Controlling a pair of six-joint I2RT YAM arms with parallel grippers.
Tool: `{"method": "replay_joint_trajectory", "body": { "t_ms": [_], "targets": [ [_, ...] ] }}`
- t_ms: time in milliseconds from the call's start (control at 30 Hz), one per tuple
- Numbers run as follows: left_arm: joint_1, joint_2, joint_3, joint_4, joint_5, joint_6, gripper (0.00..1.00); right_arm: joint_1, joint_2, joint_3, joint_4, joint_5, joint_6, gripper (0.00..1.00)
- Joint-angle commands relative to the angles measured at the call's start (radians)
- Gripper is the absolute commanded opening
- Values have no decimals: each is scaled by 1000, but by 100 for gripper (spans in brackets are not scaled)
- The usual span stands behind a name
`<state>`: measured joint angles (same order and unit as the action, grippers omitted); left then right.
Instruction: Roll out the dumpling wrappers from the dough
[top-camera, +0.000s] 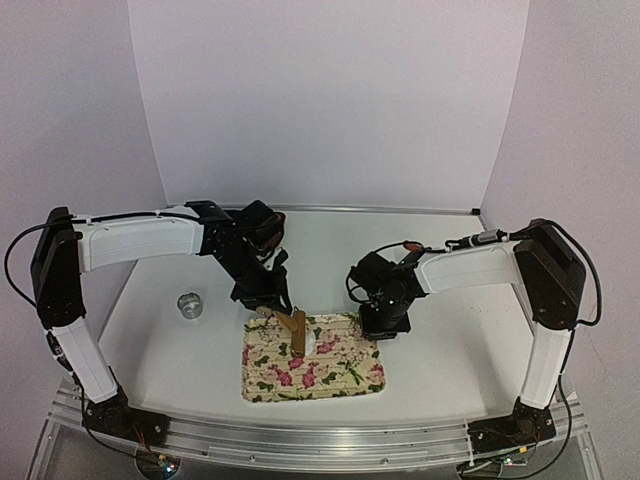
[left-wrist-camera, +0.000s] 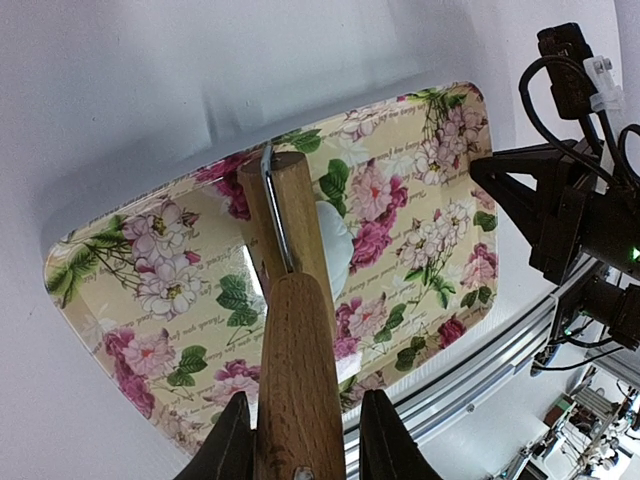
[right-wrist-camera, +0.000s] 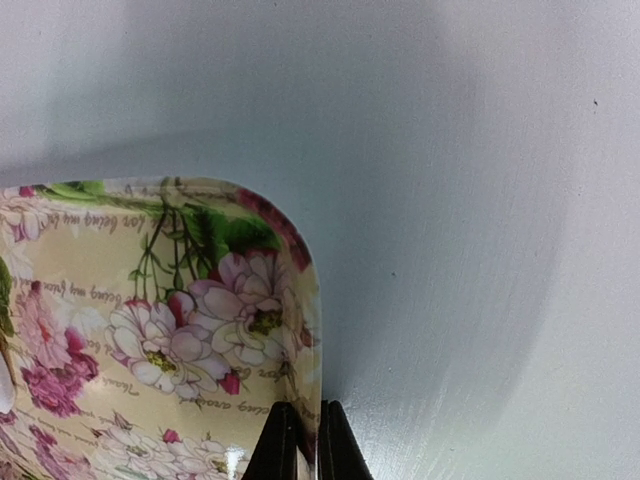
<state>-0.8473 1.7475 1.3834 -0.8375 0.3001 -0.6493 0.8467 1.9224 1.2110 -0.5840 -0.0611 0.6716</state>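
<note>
My left gripper (top-camera: 272, 303) (left-wrist-camera: 303, 425) is shut on the handle of a wooden rolling pin (top-camera: 296, 331) (left-wrist-camera: 298, 340). The roller lies tilted over the far middle of a floral tray (top-camera: 340, 380) (left-wrist-camera: 150, 290). A small white lump of dough (top-camera: 312, 344) (left-wrist-camera: 336, 240) sits on the tray, right beside and partly under the roller. My right gripper (top-camera: 384, 322) (right-wrist-camera: 302, 440) is shut on the tray's rim at its far right corner. No thin round wrappers show in any view.
A metal ring cutter (top-camera: 189, 305) stands on the white table left of the tray. The right arm's gripper (left-wrist-camera: 560, 215) shows in the left wrist view at the tray's edge. White walls close the back and sides.
</note>
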Motion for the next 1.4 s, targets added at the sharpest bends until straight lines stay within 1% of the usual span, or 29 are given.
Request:
{"method": "replay_joint_trajectory", "body": {
  "t_ms": [0,300,433,600,700,800,967,1200,1367],
  "targets": [
    [-38,104,-27,13,-76,30,0,17,28,18,-19,29,5,0],
    [-46,142,-58,22,-79,48,0,24,22,13,-17,34,20,0],
    [-46,134,-63,15,-92,58,0,29,9,10,-17,39,28,0],
    [-45,57,10,-33,-114,65,0,35,-16,-3,-17,44,37,0],
    [-46,2,46,-52,-85,50,0,46,-28,0,-17,46,37,0],
    [-45,-55,51,-37,-34,13,0,65,-32,11,-17,45,42,0],
    [-46,-128,57,-49,-15,-32,0,77,-27,15,-19,51,47,0],
    [-45,-148,64,-88,10,-50,0,87,-26,13,-20,58,55,0],
    [-46,-139,25,-108,-4,-39,0,93,-33,5,-23,61,64,0]
  ]
}}
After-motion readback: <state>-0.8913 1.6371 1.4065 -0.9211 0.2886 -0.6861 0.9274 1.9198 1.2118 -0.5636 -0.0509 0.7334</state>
